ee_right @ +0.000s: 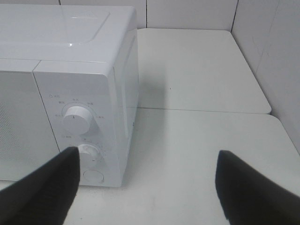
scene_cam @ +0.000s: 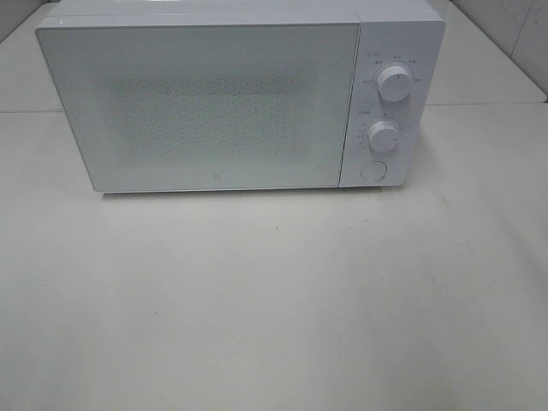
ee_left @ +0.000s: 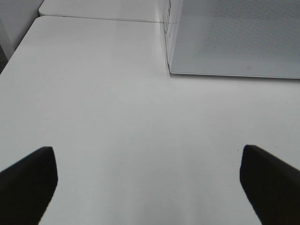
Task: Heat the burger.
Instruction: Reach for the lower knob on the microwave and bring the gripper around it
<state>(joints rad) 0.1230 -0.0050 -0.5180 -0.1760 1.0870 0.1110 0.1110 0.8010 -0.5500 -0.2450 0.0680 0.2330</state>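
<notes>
Burger unseen, microwave door point(scene_cam: 205, 107) shut

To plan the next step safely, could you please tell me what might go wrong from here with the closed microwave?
1. The burger shows in no view, and the microwave door is shut and opaque, so heating might start with nothing inside.
2. The lower knob and round button sit close together; the open right gripper could catch the wrong one.
</notes>
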